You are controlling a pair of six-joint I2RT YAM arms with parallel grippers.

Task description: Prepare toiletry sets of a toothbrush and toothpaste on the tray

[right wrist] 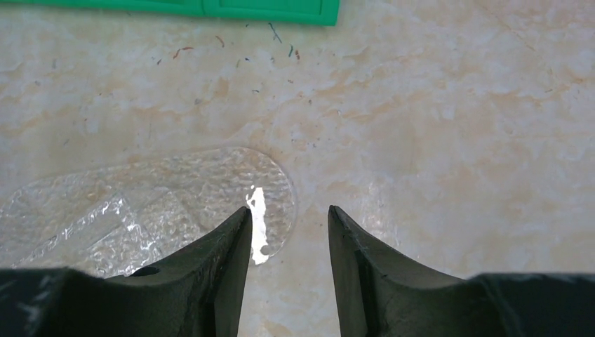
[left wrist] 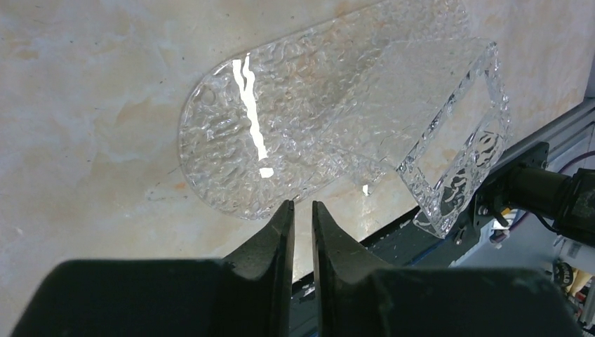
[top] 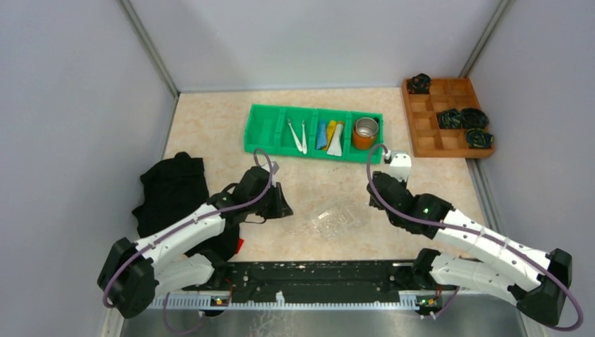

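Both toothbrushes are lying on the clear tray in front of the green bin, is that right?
No. Both toothbrushes lie inside the green bin itself, not on the clear tray in front of it. The top view shows this.

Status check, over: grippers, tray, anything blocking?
Left gripper nearly shut, empty; right gripper open, empty. Tray between them with a clear holder on it, one gripper at each end. Toothbrushes and toothpaste in the green bin. Nothing in the way.
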